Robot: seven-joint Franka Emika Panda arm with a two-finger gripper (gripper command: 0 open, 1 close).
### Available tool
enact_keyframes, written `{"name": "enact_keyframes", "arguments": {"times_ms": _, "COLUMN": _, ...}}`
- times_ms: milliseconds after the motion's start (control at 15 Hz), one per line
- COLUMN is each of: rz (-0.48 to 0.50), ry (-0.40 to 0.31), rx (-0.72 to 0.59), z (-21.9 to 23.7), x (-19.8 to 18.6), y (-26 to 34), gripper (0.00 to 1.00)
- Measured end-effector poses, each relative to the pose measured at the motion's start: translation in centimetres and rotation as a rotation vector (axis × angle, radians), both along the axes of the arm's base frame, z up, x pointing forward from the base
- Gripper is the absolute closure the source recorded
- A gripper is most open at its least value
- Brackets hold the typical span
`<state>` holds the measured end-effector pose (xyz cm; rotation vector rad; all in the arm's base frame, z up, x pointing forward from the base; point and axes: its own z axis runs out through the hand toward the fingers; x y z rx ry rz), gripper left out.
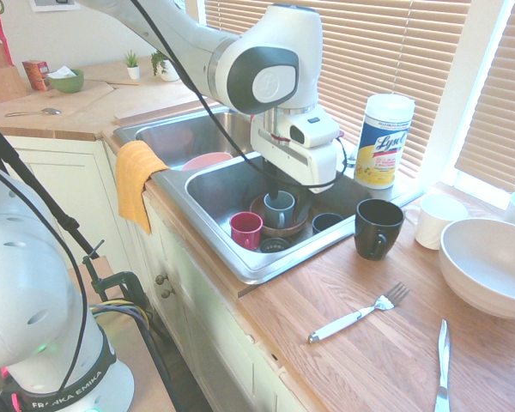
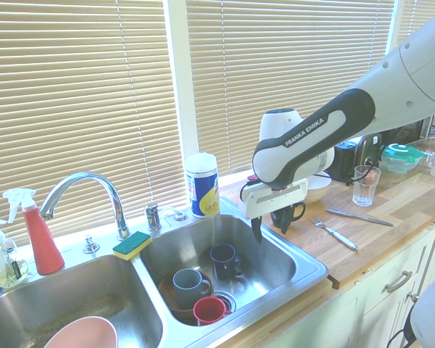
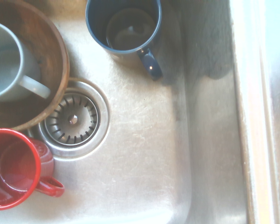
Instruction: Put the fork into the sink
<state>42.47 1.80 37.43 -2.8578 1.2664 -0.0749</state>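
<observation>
The fork [image 1: 356, 316] [image 2: 335, 232], white-handled with silver tines, lies flat on the wooden counter to the right of the sink, untouched. The steel sink [image 1: 240, 266] [image 2: 312, 272] [image 3: 144, 154] has two basins. My gripper [image 2: 270, 225] hangs over the right basin near its counter-side wall, open and empty, well apart from the fork. The wrist view looks straight down at the basin floor and the drain [image 3: 73, 119].
In the right basin are a red mug [image 1: 245, 229] [image 3: 14, 168], a grey mug in a brown bowl [image 1: 279, 209] and a dark blue mug [image 2: 223, 259] [image 3: 123, 25]. On the counter stand a black mug [image 1: 378, 227], a knife [image 1: 443, 365], a white bowl [image 1: 489, 266] and a wipes canister [image 1: 384, 140].
</observation>
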Motion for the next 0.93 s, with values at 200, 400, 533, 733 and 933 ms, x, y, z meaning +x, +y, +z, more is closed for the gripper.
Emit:
{"name": "enact_keyframes", "arguments": {"times_ms": 200, "rz": -0.014, "ry": -0.001, "rx": -0.008, "z": 0.2, "x": 0.0, "y": -0.2, "gripper": 0.00}}
{"name": "enact_keyframes", "arguments": {"times_ms": 400, "rz": -0.040, "ry": 0.045, "rx": -0.020, "z": 2.4, "x": -1.6, "y": -2.1, "gripper": 0.00}}
{"name": "enact_keyframes", "arguments": {"times_ms": 533, "rz": -0.051, "ry": 0.066, "rx": -0.017, "z": 5.1, "x": -4.0, "y": -5.4, "gripper": 0.00}}
{"name": "enact_keyframes", "arguments": {"times_ms": 733, "rz": -0.077, "ry": 0.062, "rx": -0.003, "z": 5.7, "x": -7.1, "y": -11.2, "gripper": 0.00}}
{"name": "enact_keyframes", "arguments": {"times_ms": 933, "rz": -0.114, "ry": 0.046, "rx": -0.001, "z": 3.5, "x": -8.1, "y": -15.8, "gripper": 0.00}}
